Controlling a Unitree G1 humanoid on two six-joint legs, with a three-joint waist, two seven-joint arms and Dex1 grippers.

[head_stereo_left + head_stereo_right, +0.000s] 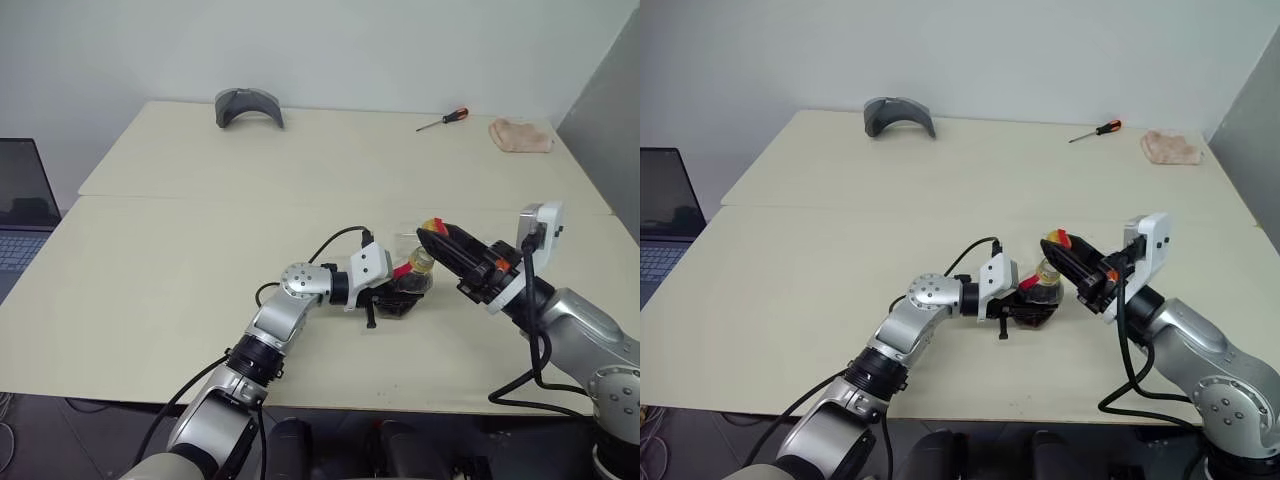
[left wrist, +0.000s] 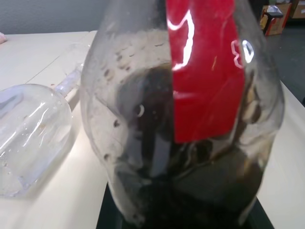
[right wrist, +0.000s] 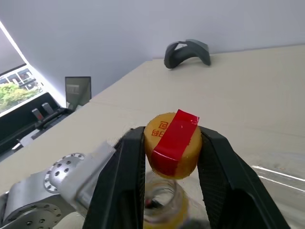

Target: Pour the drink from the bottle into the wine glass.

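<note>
left end effector [image 1: 385, 290] clenched on bottle [image 1: 410, 285], centre frame | right end effector [image 3: 171, 157] grasping cap [image 3: 172, 143] just above open neck | glass [image 2: 28, 138] lies beside bottle on surface [image 1: 150, 270]

The bottle [image 1: 408, 287] stands on the near table [image 1: 150, 300], mid-front, between the left gripper [image 1: 385, 290] on its left and the right gripper [image 1: 432, 238] at its right. The cap [image 3: 172, 142] sits just above the bottle's open mouth. The wine glass [image 2: 28, 138] lies just beside the bottle. On the far table [image 1: 330, 150], a headset [image 1: 248, 106] lies left, a screwdriver [image 1: 442, 120] and cloth [image 1: 520, 135] right. A laptop [image 1: 20, 215] stands off the left edge.
</note>
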